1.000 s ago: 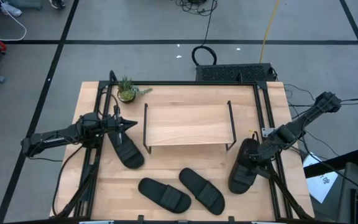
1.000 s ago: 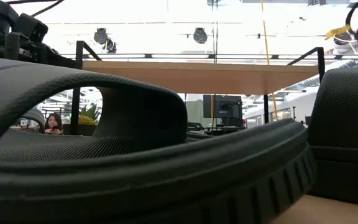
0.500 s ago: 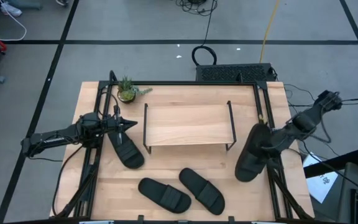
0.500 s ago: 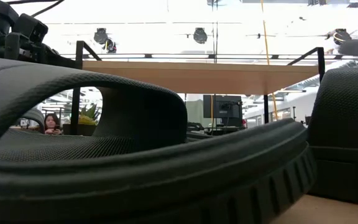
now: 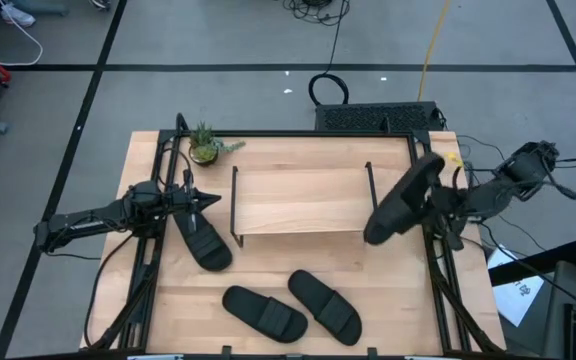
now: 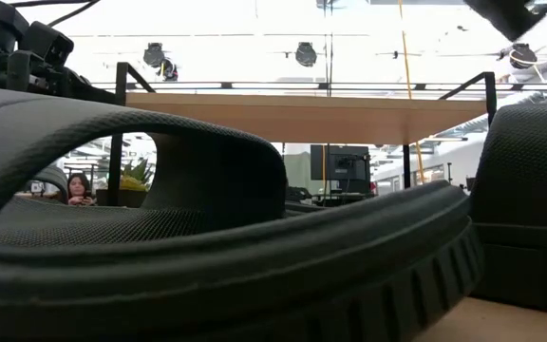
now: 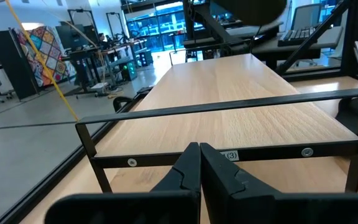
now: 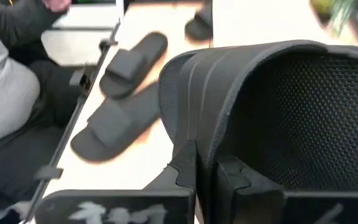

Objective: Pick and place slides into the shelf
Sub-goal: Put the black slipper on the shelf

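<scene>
A black slide sandal with a wide strap (image 5: pixel 400 201) hangs above the right end of the low, wooden-topped wire-legged shelf (image 5: pixel 298 200), pinched by the right gripper (image 5: pixel 438 205). It should level out before lowering. The left gripper (image 5: pixel 203 199), fingers together, holds nothing.

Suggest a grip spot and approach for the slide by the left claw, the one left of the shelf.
Take that slide by its strap, the raised band across the sole, claw fingers straddling one strap edge. Come from above and from the left: it lies flat, sole down, angled along the shelf's left legs, and the left claw already sits at its far end.
</scene>
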Robot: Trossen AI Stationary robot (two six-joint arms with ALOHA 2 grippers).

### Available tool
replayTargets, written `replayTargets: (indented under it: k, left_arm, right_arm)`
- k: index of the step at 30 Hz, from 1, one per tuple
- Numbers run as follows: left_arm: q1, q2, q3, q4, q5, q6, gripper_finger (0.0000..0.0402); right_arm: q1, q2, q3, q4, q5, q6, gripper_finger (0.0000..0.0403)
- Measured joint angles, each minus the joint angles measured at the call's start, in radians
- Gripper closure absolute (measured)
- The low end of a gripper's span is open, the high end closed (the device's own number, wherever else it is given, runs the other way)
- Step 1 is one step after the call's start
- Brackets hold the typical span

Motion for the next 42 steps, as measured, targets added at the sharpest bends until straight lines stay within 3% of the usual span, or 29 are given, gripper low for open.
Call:
replayTargets:
  k: [5,10,15,20,25,31,39,42]
  left_arm:
    - [0.000,0.000,0.000,0.000,-0.001,0.005,0.0398]
    - [0.000,0.000,0.000,0.000,-0.042,0.013,0.0398]
    - [0.000,0.000,0.000,0.000,-0.051,0.013,0.0398]
    - [0.000,0.000,0.000,0.000,-0.051,0.007,0.0398]
    - [0.000,0.000,0.000,0.000,-0.051,0.007,0.0398]
    - [0.000,0.000,0.000,0.000,-0.051,0.007,0.0398]
    - [0.000,0.000,0.000,-0.007,-0.051,0.007,0.0398]
    - [0.000,0.000,0.000,-0.011,-0.051,0.007,0.0398]
  right_arm:
    - [-0.039,0.067,0.131,0.057,0.023,-0.160,0.0399]
    - [-0.098,0.188,0.309,0.074,0.078,-0.423,0.0399]
    - [-0.193,0.330,0.507,0.088,0.072,-0.655,0.0400]
    - [-0.315,0.499,0.714,0.021,0.047,-0.788,0.0400]
    - [-0.524,0.693,0.962,-0.192,-0.135,-0.791,0.0400]
    - [-0.774,0.878,1.146,-0.451,-0.481,-0.791,0.0400]
    - [-0.947,0.987,1.119,-0.472,-0.885,-0.797,0.0401]
    - [-0.966,1.018,1.077,-0.477,-0.966,-0.770,0.0401]
